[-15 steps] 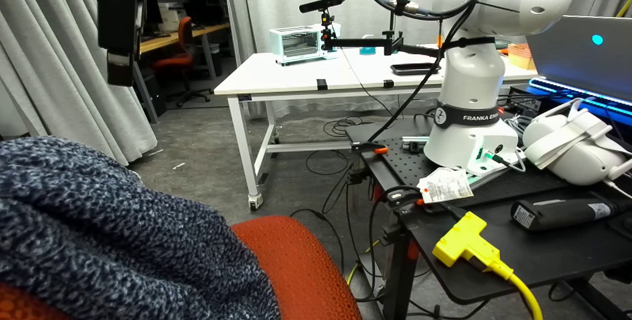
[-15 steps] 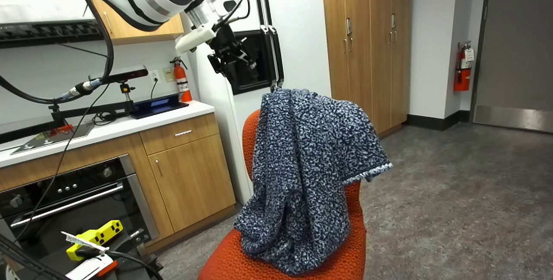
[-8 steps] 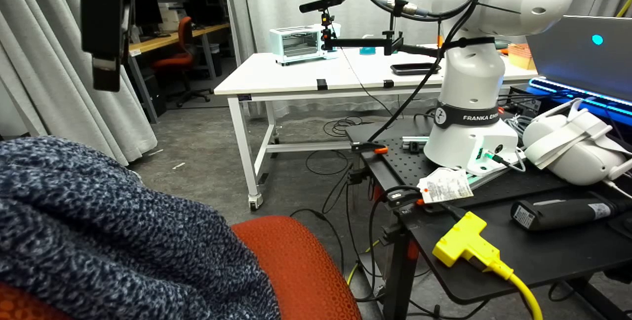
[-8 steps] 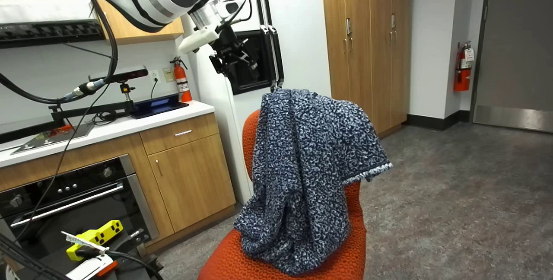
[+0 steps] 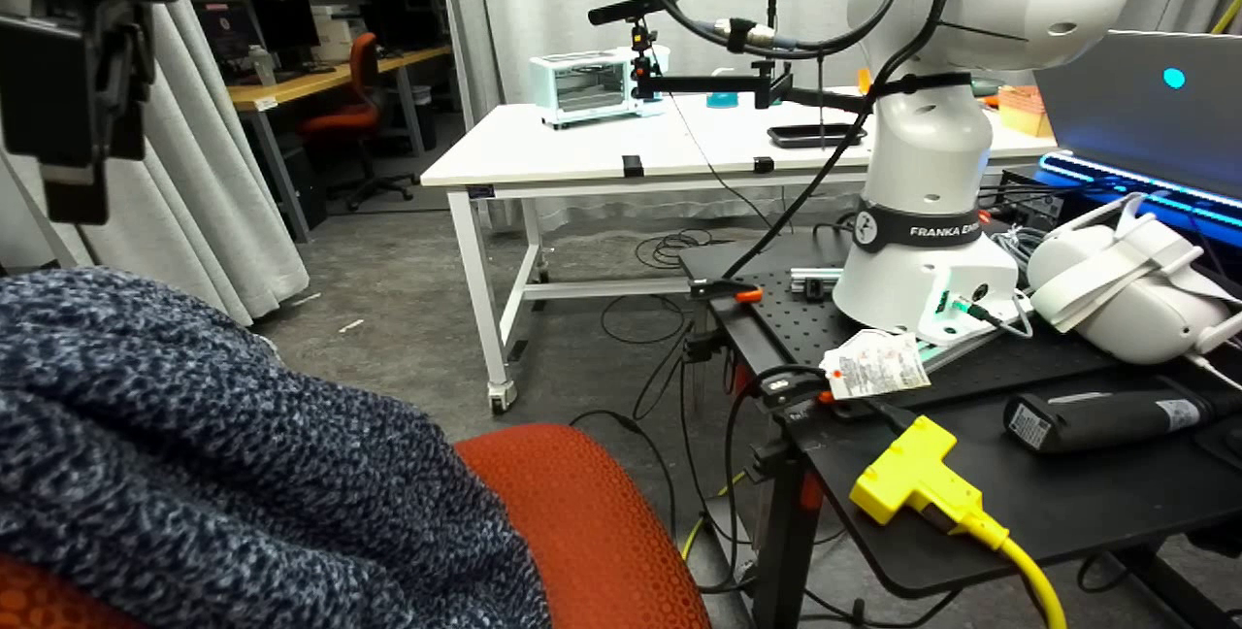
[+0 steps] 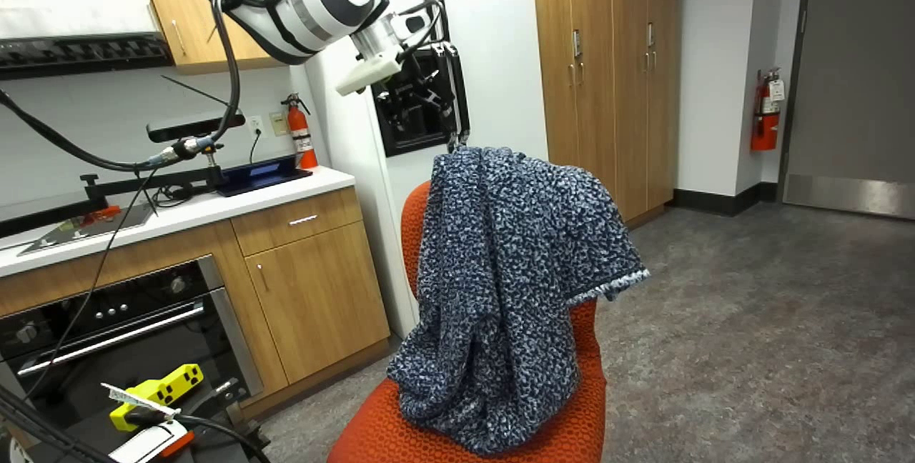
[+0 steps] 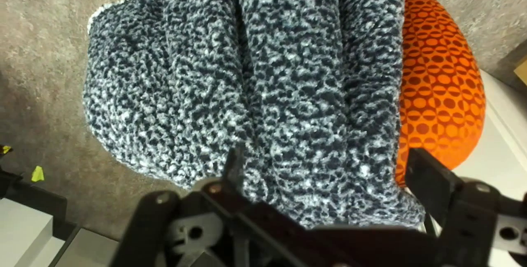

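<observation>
The spread tool (image 7: 325, 160) hung above the blanket (image 7: 271, 85); pinching probably needed one fold (image 7: 298, 106), missing the chair (image 7: 442, 90) at wrist-view three o'clock.

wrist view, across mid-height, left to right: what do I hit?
Grey-brown floor → speckled blanket → uncovered part of the orange chair → white surface at the right edge.

Speckled navy-white blanket (image 6: 507, 291), draped in folds over orange chair back (image 6: 412, 223), bunched on seat (image 6: 379, 424); pale edge (image 6: 620, 283), perhaps fringed.
</observation>
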